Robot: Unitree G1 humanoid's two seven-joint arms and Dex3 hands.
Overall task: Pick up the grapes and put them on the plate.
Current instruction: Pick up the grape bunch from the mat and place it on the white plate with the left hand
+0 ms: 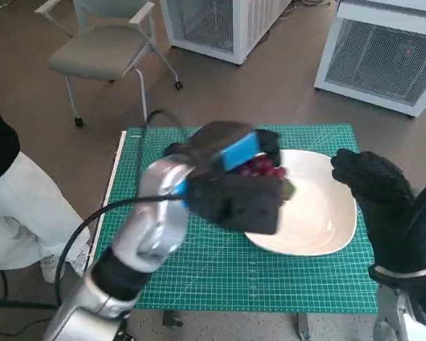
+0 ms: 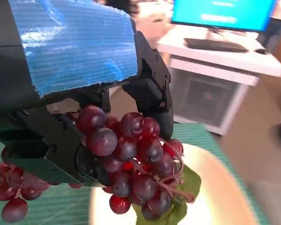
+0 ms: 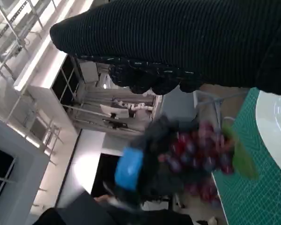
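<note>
The left hand (image 1: 231,181) grips the grapes (image 2: 131,164), fingers curled around the top of the bunch, which hangs lengthwise straight down over the left part of the plate (image 1: 319,227) and clear of its surface. The right hand (image 1: 387,195) (empty, fingers loosely spread) hovers beside the plate's right edge.
</note>
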